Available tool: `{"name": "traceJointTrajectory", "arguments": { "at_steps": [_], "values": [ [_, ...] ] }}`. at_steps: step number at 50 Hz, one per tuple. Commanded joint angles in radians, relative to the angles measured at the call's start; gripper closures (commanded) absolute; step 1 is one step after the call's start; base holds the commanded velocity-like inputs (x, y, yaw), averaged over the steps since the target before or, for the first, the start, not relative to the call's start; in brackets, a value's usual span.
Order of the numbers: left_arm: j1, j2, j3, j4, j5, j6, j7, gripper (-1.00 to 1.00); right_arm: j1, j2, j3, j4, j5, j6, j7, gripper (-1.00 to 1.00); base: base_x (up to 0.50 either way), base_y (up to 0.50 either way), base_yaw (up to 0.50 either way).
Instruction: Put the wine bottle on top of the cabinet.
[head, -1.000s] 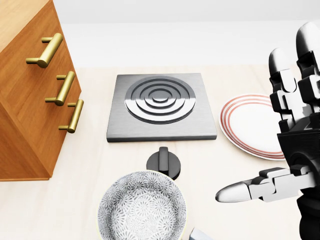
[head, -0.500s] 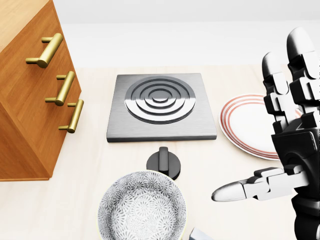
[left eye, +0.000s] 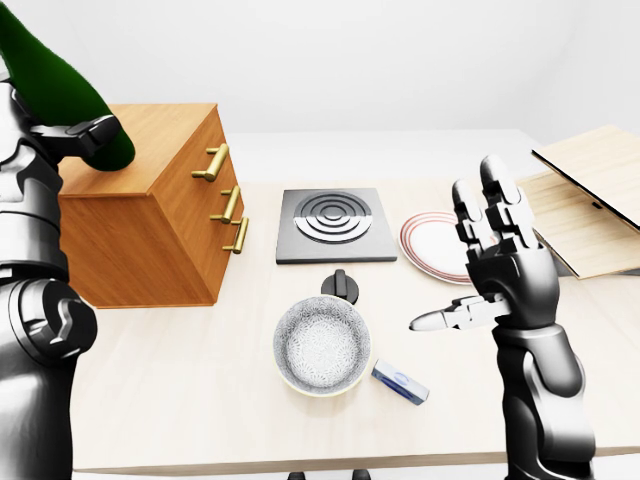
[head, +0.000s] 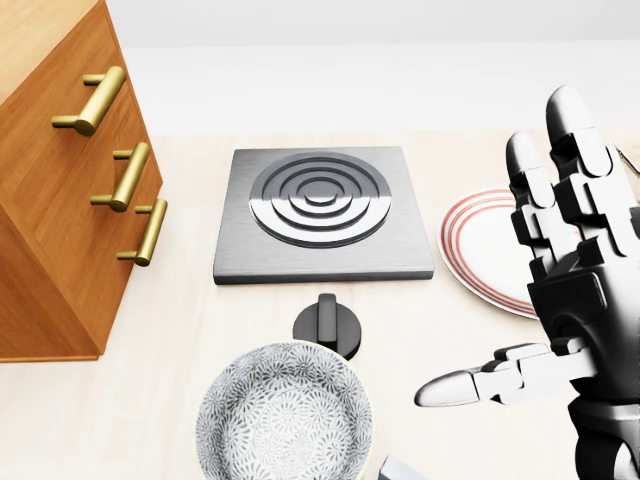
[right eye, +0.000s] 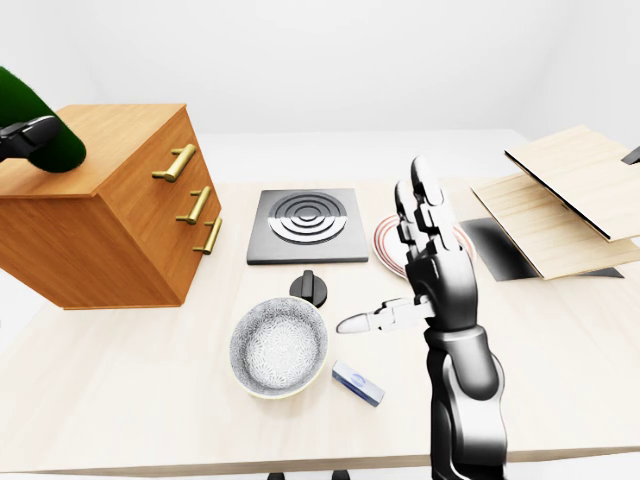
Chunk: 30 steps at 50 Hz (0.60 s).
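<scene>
The dark green wine bottle (left eye: 50, 85) is tilted at the left-eye view's top left, its lower end hanging just over the left part of the wooden cabinet's top (left eye: 160, 135). My left hand (left eye: 60, 135) is shut round the bottle's lower body. The cabinet (head: 60, 200) has three brass drawer handles and stands at the table's left. My right hand (left eye: 480, 265) is raised over the table's right half, open, fingers up and thumb pointing left, holding nothing.
A square grey hob plate (left eye: 333, 224) lies in the middle, with a black knob (left eye: 340, 286) and a patterned bowl (left eye: 322, 345) below it. A red-rimmed plate (left eye: 432, 243), a small blue-white box (left eye: 400, 381) and wooden boards (left eye: 590, 200) lie to the right.
In the head view my right hand has drifted left and slightly down, staying open. The things on the table have not moved.
</scene>
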Motion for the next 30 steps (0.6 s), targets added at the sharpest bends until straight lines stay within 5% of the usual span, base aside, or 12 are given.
{"name": "traceJointTrajectory", "arguments": {
  "at_steps": [1, 22, 28, 30],
  "values": [
    [0.005, -0.018, 0.015, 0.019, 0.004, 0.0, 0.037, 0.97, 0.006, 0.005, 0.008, 0.011, -0.006, 0.0, 0.001, -1.0, 0.0, 0.0, 0.0],
    [0.046, -0.028, 0.034, 0.031, 0.027, 0.0, 0.083, 0.9, 0.029, 0.014, 0.016, -0.021, -0.016, 0.0, 0.001, -1.0, 0.0, 0.0, 0.0],
    [0.066, -0.028, 0.028, 0.031, 0.044, 0.0, 0.087, 0.71, 0.028, 0.012, 0.01, -0.02, -0.014, 0.0, 0.005, -1.0, 0.0, 0.0, 0.0],
    [0.077, -0.032, 0.03, 0.031, 0.045, 0.0, 0.084, 0.47, 0.026, 0.011, 0.009, -0.021, -0.013, 0.0, 0.006, -1.0, 0.0, 0.0, 0.0]
  ]
}}
